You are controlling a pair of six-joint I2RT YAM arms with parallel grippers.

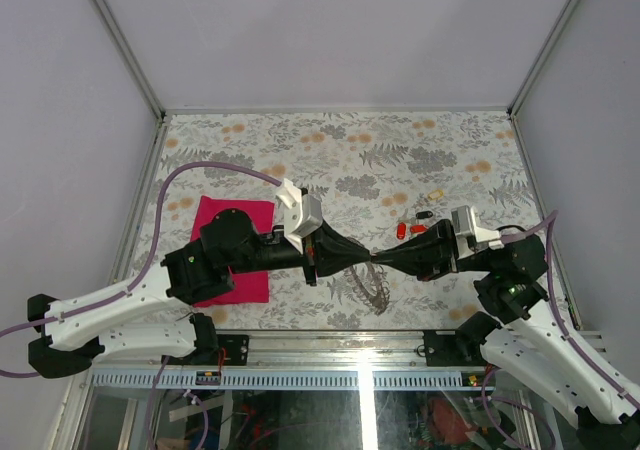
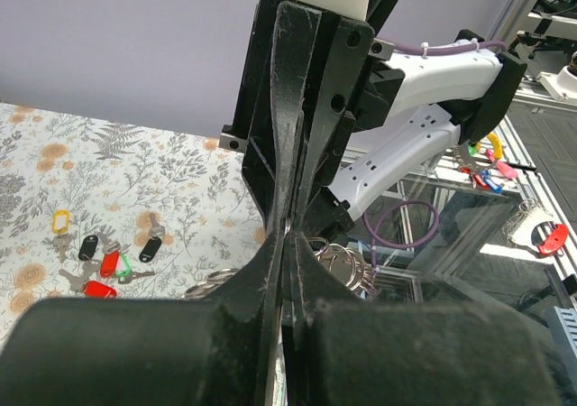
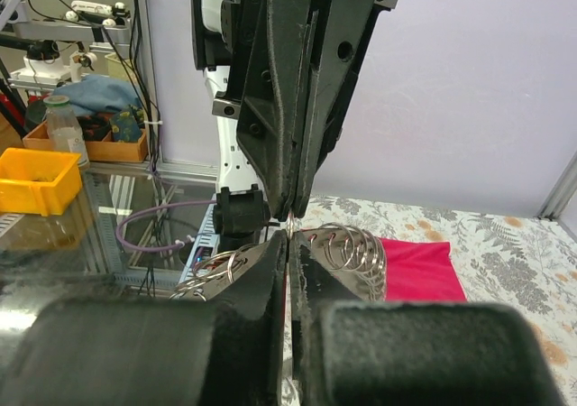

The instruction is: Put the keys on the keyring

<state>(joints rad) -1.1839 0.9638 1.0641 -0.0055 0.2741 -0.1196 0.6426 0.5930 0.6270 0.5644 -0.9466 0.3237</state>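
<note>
Top external view: showing both arms reaching inward over the floral table (image 1: 450,150), tips meeting near the centre.
Magenta cloth (image 1: 245,288): lying flat at left, partly under the left arm.
Left gripper (image 1: 368,259): pressing jaws fully together, nose to nose with its counterpart; hold on anything not discernible.
Keyring (image 1: 368,286): bunching as wire loops just below the meeting tips.
Right gripper (image 1: 384,260): clamping jaws tight together; grip on the loops not discernible.
Keys (image 1: 412,226): lying loose on the table just behind the right gripper, apart from the keyring.
</note>
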